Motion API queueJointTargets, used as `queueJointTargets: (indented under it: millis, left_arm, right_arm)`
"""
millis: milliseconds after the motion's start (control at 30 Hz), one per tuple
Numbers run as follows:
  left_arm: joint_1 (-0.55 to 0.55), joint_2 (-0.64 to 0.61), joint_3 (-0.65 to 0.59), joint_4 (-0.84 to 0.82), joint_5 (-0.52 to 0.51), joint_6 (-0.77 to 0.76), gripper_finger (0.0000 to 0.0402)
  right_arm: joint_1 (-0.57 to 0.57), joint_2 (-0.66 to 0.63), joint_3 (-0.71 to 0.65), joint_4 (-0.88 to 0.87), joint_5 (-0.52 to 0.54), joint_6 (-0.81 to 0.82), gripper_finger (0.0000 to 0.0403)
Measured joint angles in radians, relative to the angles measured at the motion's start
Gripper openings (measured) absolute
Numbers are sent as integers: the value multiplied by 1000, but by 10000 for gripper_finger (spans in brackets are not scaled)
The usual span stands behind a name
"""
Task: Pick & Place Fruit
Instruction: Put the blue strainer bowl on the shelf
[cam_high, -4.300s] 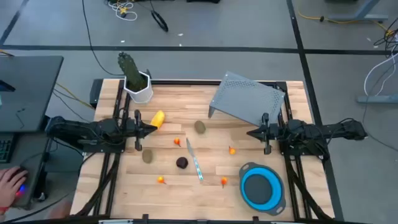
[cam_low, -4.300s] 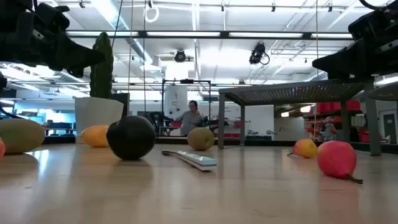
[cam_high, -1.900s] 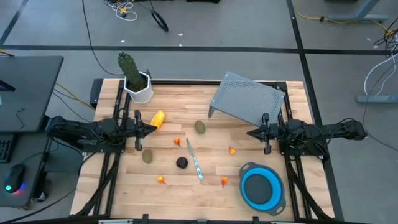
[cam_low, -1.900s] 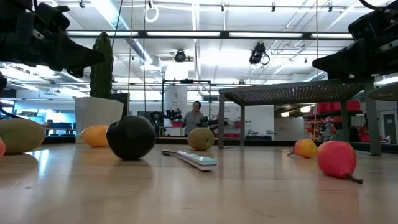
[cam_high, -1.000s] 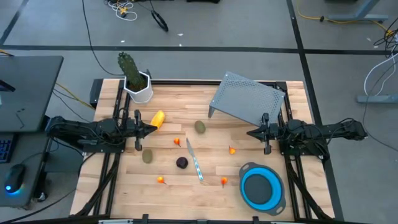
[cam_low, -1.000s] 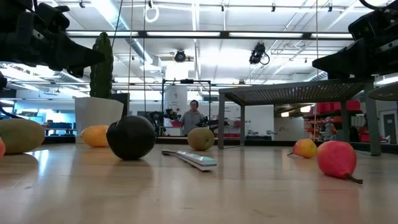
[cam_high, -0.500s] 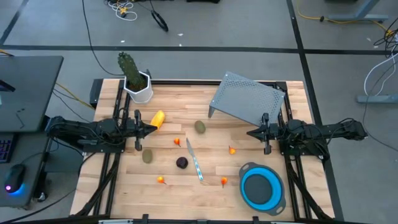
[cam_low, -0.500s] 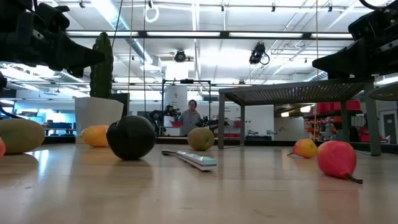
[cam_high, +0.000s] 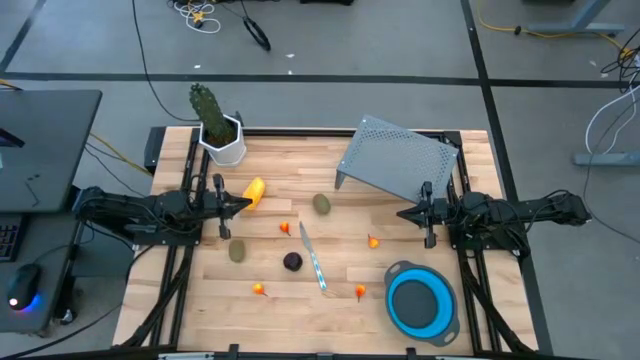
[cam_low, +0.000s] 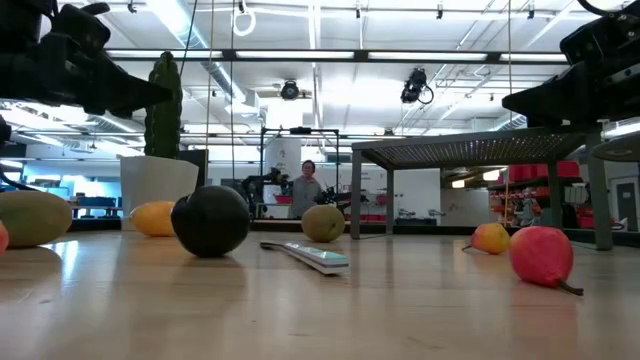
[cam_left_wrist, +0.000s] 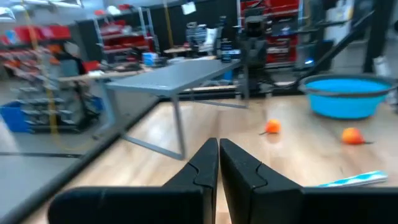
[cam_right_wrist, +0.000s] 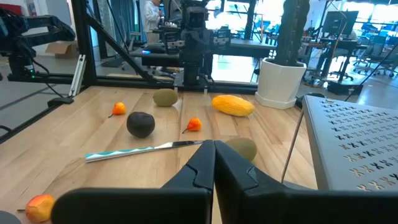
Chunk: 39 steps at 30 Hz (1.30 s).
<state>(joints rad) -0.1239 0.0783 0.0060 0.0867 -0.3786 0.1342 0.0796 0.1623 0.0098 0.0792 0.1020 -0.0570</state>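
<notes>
Both grippers hang shut and empty: the left gripper (cam_high: 243, 203) just beside the yellow oblong fruit (cam_high: 254, 190), the right gripper (cam_high: 403, 213) near a small orange fruit (cam_high: 373, 241). Judging by this, the left fingers should spread wide, then close across the oblong's narrow middle. No readable writing shows.

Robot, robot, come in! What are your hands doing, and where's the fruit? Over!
Left gripper shut, empty, beside the yellow fruit. Right gripper shut, empty, at the table's right. All fruit on the table, none in the blue bowl. Knife lies mid-table.
</notes>
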Motion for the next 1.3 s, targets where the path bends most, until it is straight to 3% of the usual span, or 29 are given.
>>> queueJointTargets:
  millis: [300,567,733,1033,1300]
  left_arm:
    - [1,0,0,1,5,62,24]
    - [1,0,0,2,31,-215,24]
    - [1,0,0,39,28,-311,24]
    - [1,0,0,240,-40,-233,24]
    - [1,1,8,348,-43,-92,24]
  right_arm:
    - [0,0,0,0,0,0,9]
    - [0,0,0,0,0,0,9]
    - [0,0,0,0,0,0,9]
    - [0,0,0,40,2,67,9]
    - [-1,3,0,239,27,176,9]
